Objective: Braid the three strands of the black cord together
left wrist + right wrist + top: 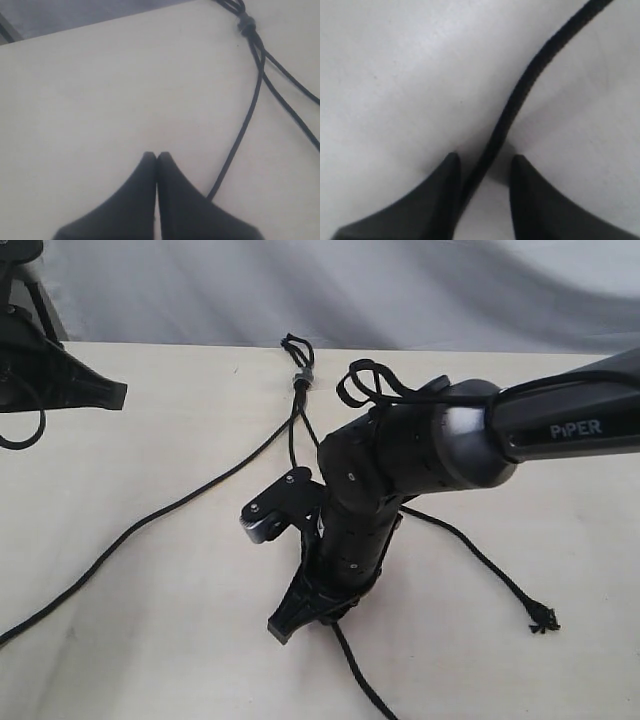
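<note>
The black cord lies on the table, its grey band [303, 378] [246, 25] at the far middle with a little loop [296, 345] behind it. One strand [150, 520] runs off to the near left. A second strand [480, 560] ends in a frayed tip [544, 620] at the right. The middle strand [358, 680] [520, 95] passes under my right gripper [287, 623] [484, 160], which points down at the table, open, with that strand between its fingers. My left gripper [105, 392] [157, 156] is shut on nothing at the far left, apart from the nearest strand [240, 135].
The pale table [150, 660] ends at a far edge against a grey backdrop [400, 290]. The right arm [560, 425] reaches in from the right, with its own cable loop [362, 382] near the band. A wrist camera bracket [272, 506] juts out to its left.
</note>
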`<action>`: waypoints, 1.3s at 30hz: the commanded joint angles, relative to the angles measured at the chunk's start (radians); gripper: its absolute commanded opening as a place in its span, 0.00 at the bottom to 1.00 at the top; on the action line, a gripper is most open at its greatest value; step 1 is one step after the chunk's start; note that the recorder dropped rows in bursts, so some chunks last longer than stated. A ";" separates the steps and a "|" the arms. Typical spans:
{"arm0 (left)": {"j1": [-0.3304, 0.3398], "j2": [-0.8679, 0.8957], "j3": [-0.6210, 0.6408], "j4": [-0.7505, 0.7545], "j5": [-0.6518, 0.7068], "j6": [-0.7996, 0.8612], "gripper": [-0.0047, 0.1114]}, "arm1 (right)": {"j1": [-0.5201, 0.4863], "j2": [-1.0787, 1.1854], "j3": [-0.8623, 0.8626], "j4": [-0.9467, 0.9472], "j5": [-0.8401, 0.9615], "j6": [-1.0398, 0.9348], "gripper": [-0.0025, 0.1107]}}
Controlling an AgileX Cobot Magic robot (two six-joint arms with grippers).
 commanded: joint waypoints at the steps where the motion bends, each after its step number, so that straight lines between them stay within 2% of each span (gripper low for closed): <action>1: 0.005 -0.008 -0.004 0.010 -0.004 0.009 0.04 | 0.018 0.017 0.000 -0.033 0.027 -0.003 0.04; 5: 0.005 -0.008 -0.004 0.010 -0.004 0.009 0.04 | 0.018 -0.042 -0.047 -0.151 0.074 -0.001 0.02; 10: 0.005 -0.008 -0.004 0.010 0.003 0.008 0.04 | 0.006 -0.078 -0.081 -0.607 0.081 -0.001 0.02; 12: 0.005 -0.008 -0.004 0.010 0.005 0.009 0.04 | -0.028 -0.061 -0.081 -0.709 0.052 -0.001 0.02; 18: 0.005 -0.008 -0.004 0.010 0.012 0.020 0.04 | -0.194 0.043 -0.083 -0.722 -0.129 -0.001 0.02; 21: 0.005 -0.008 -0.004 0.010 0.012 0.020 0.04 | -0.250 0.088 -0.083 -0.720 -0.161 -0.001 0.02; 27: 0.005 -0.008 -0.004 0.010 0.011 0.025 0.04 | -0.281 0.120 -0.083 -0.682 -0.140 0.042 0.02; 32: 0.005 -0.008 -0.004 0.008 0.011 0.025 0.04 | -0.233 0.120 -0.083 -0.463 0.018 -0.009 0.02; 35: 0.005 -0.008 -0.004 0.008 0.011 0.025 0.04 | -0.154 0.120 -0.083 -0.214 0.185 -0.190 0.02; 37: 0.005 -0.008 -0.004 0.008 0.011 0.025 0.04 | -0.081 0.120 -0.085 -0.030 0.315 -0.434 0.02; 39: 0.005 -0.008 -0.004 0.008 0.011 0.025 0.04 | -0.024 0.102 -0.085 0.075 0.374 -0.600 0.02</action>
